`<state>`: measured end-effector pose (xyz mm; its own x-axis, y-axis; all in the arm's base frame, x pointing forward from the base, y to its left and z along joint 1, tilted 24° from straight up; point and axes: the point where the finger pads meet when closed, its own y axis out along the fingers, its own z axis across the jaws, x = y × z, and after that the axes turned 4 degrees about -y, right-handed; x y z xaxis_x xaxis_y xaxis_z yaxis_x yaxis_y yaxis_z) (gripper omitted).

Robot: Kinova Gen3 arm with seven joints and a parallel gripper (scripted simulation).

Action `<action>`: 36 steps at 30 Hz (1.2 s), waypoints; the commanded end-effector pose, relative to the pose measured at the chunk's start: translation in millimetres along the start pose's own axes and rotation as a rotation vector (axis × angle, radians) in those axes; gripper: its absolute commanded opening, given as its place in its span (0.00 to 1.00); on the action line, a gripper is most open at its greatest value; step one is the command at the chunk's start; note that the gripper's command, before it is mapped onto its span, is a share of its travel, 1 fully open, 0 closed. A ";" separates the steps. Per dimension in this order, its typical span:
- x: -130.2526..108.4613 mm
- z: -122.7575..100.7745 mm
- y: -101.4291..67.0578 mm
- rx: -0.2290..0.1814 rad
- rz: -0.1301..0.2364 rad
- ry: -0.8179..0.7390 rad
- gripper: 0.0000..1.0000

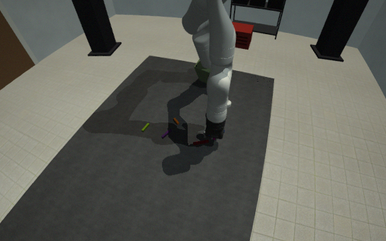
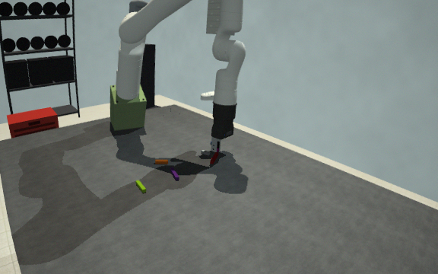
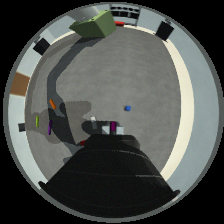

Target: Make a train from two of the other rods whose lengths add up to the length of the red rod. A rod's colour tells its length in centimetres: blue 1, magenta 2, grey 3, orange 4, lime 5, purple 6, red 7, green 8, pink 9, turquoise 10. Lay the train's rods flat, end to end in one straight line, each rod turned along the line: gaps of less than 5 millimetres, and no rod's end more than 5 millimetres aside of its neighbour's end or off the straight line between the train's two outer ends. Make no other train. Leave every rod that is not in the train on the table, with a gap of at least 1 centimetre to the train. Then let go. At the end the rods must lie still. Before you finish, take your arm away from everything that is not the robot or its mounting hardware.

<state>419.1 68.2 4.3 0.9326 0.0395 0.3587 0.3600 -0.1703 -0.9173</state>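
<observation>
My gripper [image 2: 216, 151] stands upright and low over the mat, shut on the short magenta rod [image 3: 113, 128], which lies on the mat between its fingertips. The red rod [image 1: 200, 142] lies flat right beside the fingers, and it also shows in the exterior view [image 2: 214, 158]. A pale grey rod [image 3: 93, 119] lies close by on the other side. The small blue rod [image 3: 127, 108] lies a little beyond the fingers. The orange rod [image 2: 161, 161], purple rod [image 2: 174, 174] and lime rod [image 2: 141, 186] lie apart to the left.
The arm's green base block [image 2: 127, 108] stands at the back of the dark mat. A red toolbox [image 2: 33, 121] and a black shelf [image 2: 36, 57] stand at the far wall, off the mat.
</observation>
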 end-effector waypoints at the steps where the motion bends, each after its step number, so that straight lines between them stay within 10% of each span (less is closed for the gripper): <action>1: 0.4 0.3 -0.4 0.001 -0.001 0.000 0.24; 36: 0.4 0.3 -22.4 0.001 -0.001 0.000 0.24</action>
<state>409.4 69.2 12.9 0.9358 0.0529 0.3486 0.3522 -0.1836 -0.9177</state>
